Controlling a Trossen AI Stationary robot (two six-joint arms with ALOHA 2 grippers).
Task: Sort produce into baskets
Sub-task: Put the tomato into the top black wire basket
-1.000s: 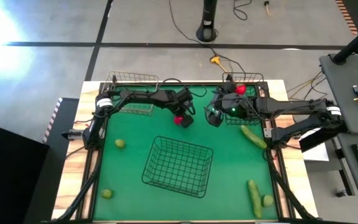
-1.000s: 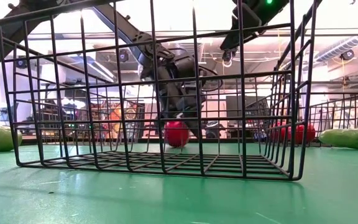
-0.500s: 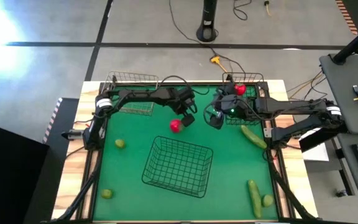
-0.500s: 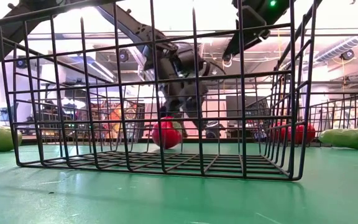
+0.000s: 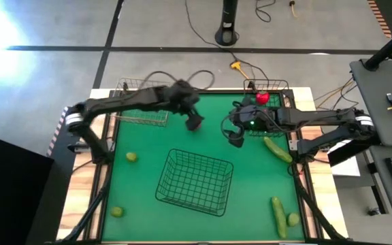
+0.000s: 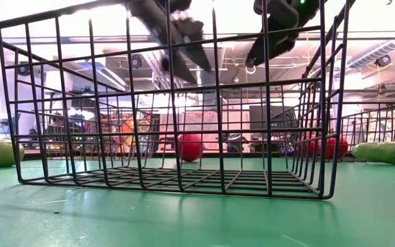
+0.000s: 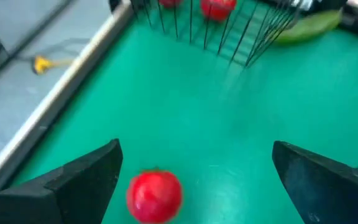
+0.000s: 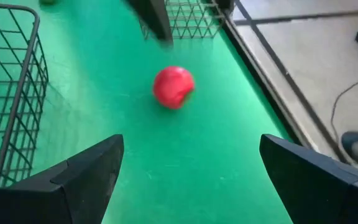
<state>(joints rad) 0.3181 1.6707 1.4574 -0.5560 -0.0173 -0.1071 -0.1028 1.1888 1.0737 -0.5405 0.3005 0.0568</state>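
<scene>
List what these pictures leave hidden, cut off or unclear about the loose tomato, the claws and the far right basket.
- Loose tomato: mostly hidden in the high view, apparently under the left claw.
- Left claw: blurred in the high and low views; only the wrist view shows it open.
- Right claw: cut off by the low view's top edge.
- Far right basket: the right arm hides some contents from above.

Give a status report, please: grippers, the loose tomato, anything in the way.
Left gripper open, raised, empty. Right gripper open, empty, near the back right basket. Loose tomato on the mat, unheld. Large basket mid-table; path clear.
</scene>
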